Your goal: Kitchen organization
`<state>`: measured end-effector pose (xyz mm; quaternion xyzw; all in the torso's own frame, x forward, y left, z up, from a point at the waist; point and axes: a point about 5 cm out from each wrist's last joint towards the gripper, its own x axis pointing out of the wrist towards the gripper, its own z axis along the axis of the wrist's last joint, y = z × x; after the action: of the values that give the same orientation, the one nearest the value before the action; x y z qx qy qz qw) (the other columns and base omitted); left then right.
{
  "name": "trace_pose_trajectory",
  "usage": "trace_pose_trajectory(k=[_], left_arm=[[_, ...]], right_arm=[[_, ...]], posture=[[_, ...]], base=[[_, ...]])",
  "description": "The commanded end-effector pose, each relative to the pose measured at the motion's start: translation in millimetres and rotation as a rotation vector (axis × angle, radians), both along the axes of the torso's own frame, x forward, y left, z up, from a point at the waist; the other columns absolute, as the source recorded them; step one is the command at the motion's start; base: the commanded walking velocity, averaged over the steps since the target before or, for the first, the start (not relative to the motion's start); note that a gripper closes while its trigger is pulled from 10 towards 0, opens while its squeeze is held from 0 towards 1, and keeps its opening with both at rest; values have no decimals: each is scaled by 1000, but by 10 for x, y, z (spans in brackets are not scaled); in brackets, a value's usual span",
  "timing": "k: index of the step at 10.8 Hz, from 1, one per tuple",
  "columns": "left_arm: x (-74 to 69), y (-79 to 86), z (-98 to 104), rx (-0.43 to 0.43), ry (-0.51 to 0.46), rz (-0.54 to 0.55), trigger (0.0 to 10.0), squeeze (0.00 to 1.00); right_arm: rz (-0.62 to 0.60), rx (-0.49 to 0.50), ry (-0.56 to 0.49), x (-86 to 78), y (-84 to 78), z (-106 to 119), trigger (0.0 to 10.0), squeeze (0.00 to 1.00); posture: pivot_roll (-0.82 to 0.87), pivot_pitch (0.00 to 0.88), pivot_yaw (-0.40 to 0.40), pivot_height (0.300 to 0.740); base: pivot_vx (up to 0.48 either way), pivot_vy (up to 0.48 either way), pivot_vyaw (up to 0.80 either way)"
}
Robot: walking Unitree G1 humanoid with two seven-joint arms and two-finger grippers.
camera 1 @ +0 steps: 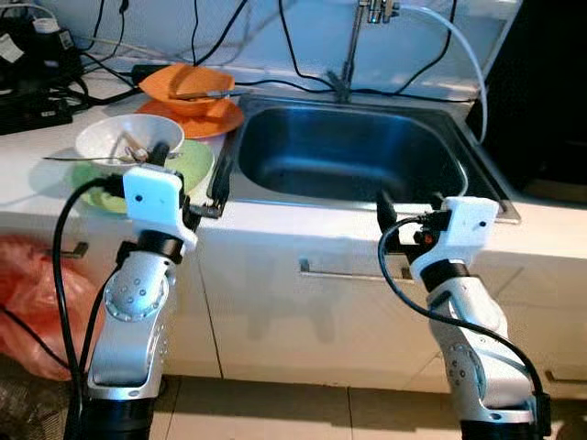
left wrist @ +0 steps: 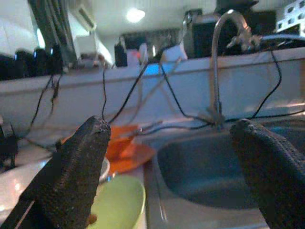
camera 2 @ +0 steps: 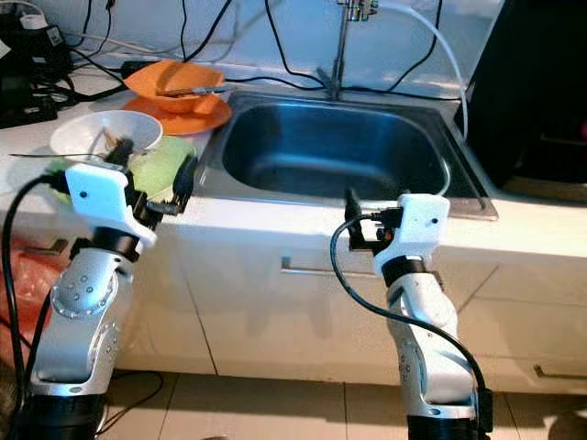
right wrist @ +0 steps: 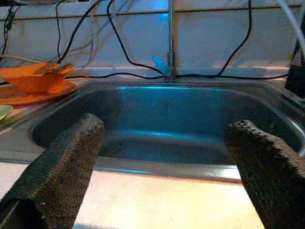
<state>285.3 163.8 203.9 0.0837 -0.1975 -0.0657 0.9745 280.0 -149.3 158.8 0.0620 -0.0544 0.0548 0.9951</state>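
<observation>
An orange bowl [camera 1: 186,87] with a utensil across it sits on an orange plate [camera 1: 204,119] at the back left of the counter. Nearer stands a white bowl [camera 1: 127,137] holding utensils, resting on a green plate [camera 1: 193,165]. The steel sink [camera 1: 348,151] is bare, with the faucet [camera 1: 353,46] behind it. My left gripper [camera 1: 190,170] is open at the counter's front edge, spanning the green plate and the sink's left rim. My right gripper [camera 1: 411,209] is open too, low at the sink's front rim [right wrist: 162,167], facing the basin.
Black cables and a power strip [camera 1: 37,87] clutter the back left counter. A white hose [camera 1: 463,50] loops from the faucet to the right. A dark appliance [camera 1: 541,92] stands right of the sink. A red plastic bag [camera 1: 27,302] lies on the floor at left. Cabinet drawers sit below.
</observation>
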Motion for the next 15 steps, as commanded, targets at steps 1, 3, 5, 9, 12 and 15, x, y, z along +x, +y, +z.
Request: trace_pose_trajectory(k=[1, 3, 5, 9, 12, 15], left_arm=[[-36, -38, 184, 40, -100, -5, 10000, 0], [-44, 165, 201, 0, -96, 118, 10000, 0], [-9, 208, 75, -35, -20, 133, 10000, 0], [14, 206, 79, -47, -8, 131, 10000, 0], [4, 169, 99, -29, -20, 121, 10000, 0], [-2, 145, 129, -12, -38, 121, 10000, 0]], right_arm=[[-13, -7, -13, -1, -37, 37, 10000, 0], [3, -11, -19, 3, -25, 42, 10000, 0], [12, -21, -47, 2, 1, 75, 10000, 0], [4, -26, -41, 5, -7, 74, 10000, 0], [10, -27, -46, 2, 9, 68, 10000, 0], [16, -26, -57, -6, 13, 77, 10000, 0]], posture=[[33, 0, -44, 740], [41, 0, -46, 740], [41, 0, -44, 740], [36, 0, -41, 740], [38, 0, -42, 740], [37, 0, -38, 740]], base=[[0, 0, 0], [0, 0, 0], [0, 0, 0], [0, 211, -400], [0, 320, -533], [0, 0, 0]])
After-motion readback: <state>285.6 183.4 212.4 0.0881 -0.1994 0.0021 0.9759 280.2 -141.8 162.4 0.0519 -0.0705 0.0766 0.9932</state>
